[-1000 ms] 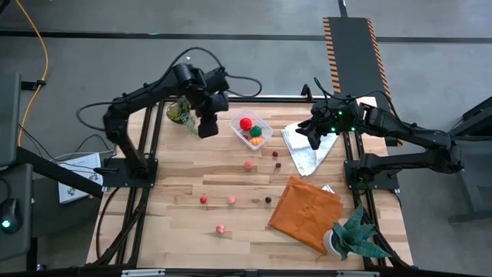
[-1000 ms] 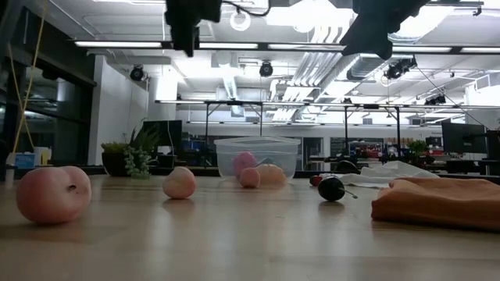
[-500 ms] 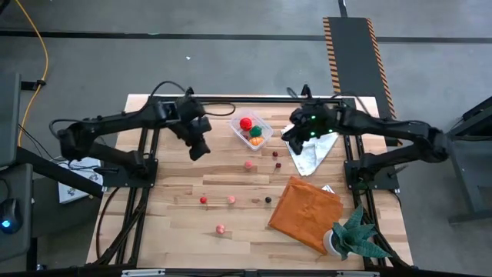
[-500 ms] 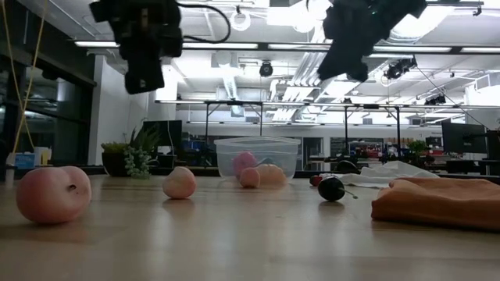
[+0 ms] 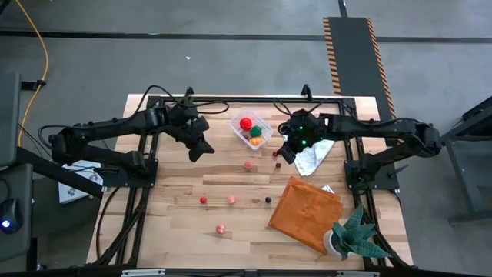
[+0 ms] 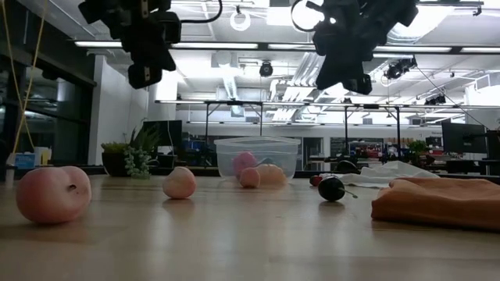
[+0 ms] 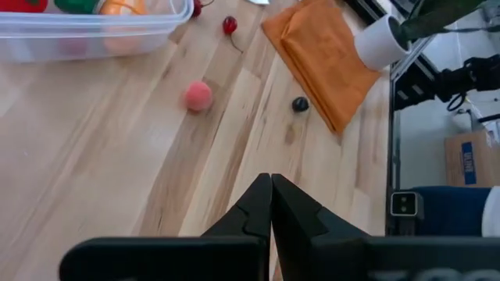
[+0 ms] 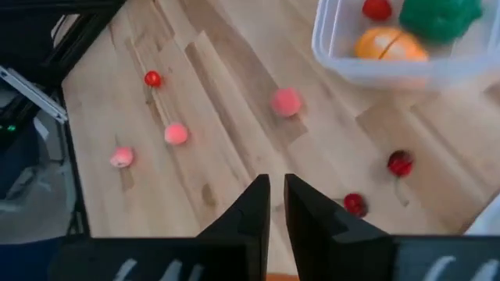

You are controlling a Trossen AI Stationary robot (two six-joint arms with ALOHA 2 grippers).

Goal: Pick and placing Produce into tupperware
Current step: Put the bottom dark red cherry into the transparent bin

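The clear tupperware [image 5: 251, 129] stands at the far middle of the table with red, green and orange produce inside; it also shows in the low view [image 6: 257, 158]. Loose produce lies on the wood: a pink ball [image 5: 248, 164], two red cherries [image 5: 275, 158], and several small pieces nearer the front [image 5: 231, 200]. My left gripper [image 5: 201, 150] hangs shut above bare wood to the left of the tupperware. My right gripper [image 5: 283, 154] hovers over the cherries right of the tupperware, with its fingers [image 8: 258, 195] a narrow gap apart and nothing between them.
A white cloth [image 5: 311, 154] lies at the far right under the right arm. An orange cloth [image 5: 304, 211] and a potted plant [image 5: 354, 235] take up the near right. Another plant [image 6: 133, 160] stands at the far left. Bare wood lies at the near left.
My left gripper has drawn back from beside the tupperware toward the near left and come down, tipping forward. My right gripper has moved from over the white cloth toward the table's left and down, to above the cherries. No produce has moved.
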